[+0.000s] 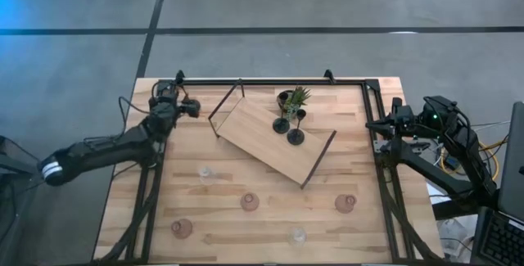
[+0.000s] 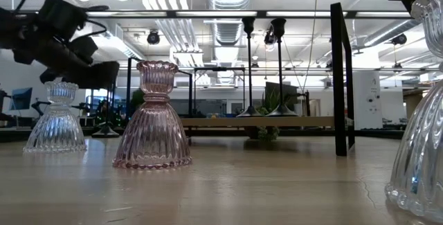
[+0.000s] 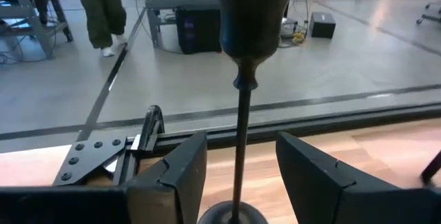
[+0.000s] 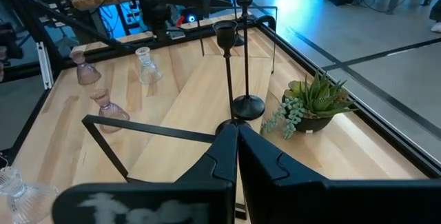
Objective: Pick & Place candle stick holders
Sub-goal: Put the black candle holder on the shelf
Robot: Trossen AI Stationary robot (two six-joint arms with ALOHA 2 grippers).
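Observation:
A slim black candle stick holder (image 3: 241,79) stands upright on the table's far left corner. My left gripper (image 3: 241,148) is open, with one finger on each side of the holder's thin stem and a gap showing on both sides; it also shows in the high view (image 1: 190,107). Two more black holders (image 1: 281,125) (image 1: 295,137) stand on the wooden board (image 1: 262,139). Several pink and clear glass cups stand on the near half of the table, among them a pink one (image 1: 250,202) and a clear one (image 1: 205,171). My right gripper (image 4: 236,138) is shut and empty at the table's right edge (image 1: 370,125).
A small green potted plant (image 1: 293,98) stands at the board's far end beside the two holders. The board's dark metal handles (image 1: 225,106) rise at both ends. A black frame rail (image 1: 270,81) runs along the far edge. A person's legs (image 3: 100,10) show beyond the table.

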